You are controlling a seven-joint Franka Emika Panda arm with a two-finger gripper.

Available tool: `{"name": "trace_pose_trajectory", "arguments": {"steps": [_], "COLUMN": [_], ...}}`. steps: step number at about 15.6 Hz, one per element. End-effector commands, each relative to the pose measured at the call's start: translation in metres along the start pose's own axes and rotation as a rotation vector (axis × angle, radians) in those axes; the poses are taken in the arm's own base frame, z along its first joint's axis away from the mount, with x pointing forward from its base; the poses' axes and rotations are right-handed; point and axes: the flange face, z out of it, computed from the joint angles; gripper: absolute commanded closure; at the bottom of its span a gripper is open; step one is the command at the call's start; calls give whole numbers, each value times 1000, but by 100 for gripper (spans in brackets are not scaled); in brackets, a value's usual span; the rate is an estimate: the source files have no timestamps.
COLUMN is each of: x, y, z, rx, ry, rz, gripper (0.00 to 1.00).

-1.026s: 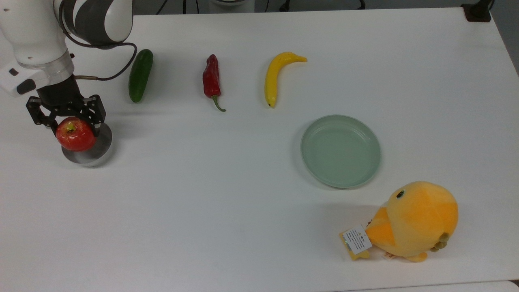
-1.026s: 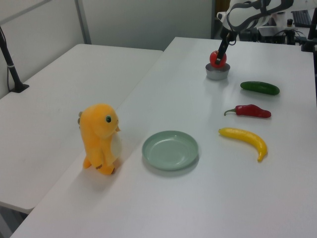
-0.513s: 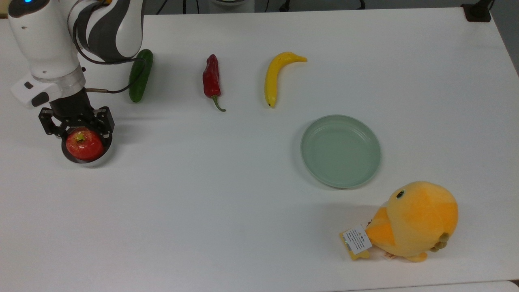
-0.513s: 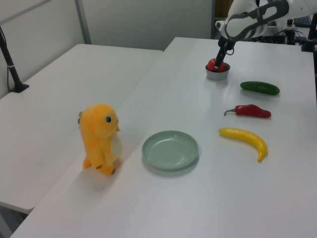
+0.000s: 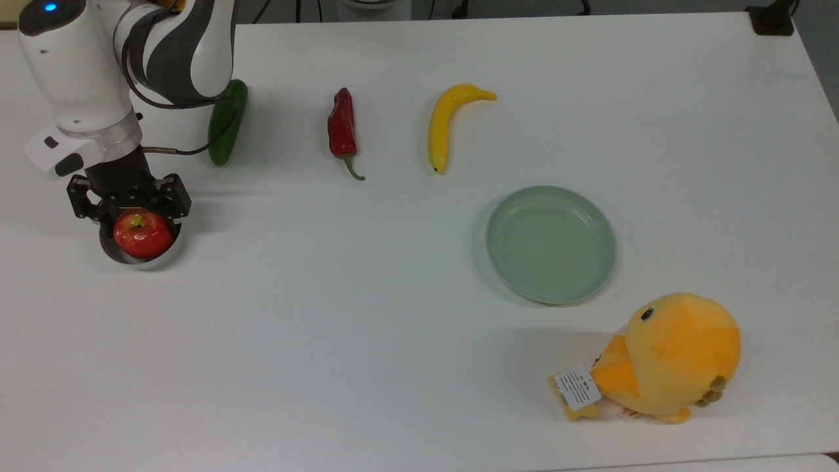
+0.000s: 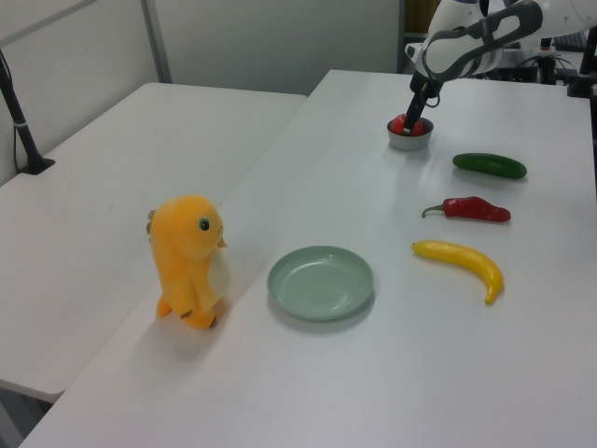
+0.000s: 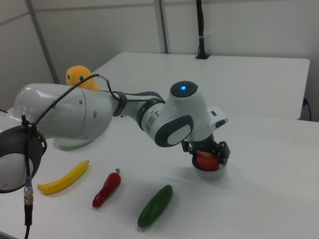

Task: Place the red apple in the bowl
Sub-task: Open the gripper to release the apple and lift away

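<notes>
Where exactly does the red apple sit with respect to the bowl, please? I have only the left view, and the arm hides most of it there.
Observer: In the top view, the red apple lies inside the rim of the bowl. Grey rim shows around its lower edge.
Operator: Thank you. Which way is it turned?
Observer: Its stem dimple faces up toward the top view's camera, just below the claw.
Operator: Is any light showing on the arm?
Observer: Yes, the right view shows a blue light lit on the arm's wrist housing.
</notes>
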Motion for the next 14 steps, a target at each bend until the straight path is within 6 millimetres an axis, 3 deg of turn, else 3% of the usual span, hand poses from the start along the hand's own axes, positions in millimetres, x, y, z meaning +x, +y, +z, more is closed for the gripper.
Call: {"name": "trace_pose_trajectory", "arguments": {"steps": [1,4,9,11,14], "x": [0,3,13,18,20], "y": [-3,-4,-3,-9,-20], "z": [-4,-14,-61,-94,-166], "rx": [-2,-2,-4,18,50], "ry": [23,31,66,59,46], "rz": [23,23,46,56,138], "gripper": [0,0,0,0,0]}}
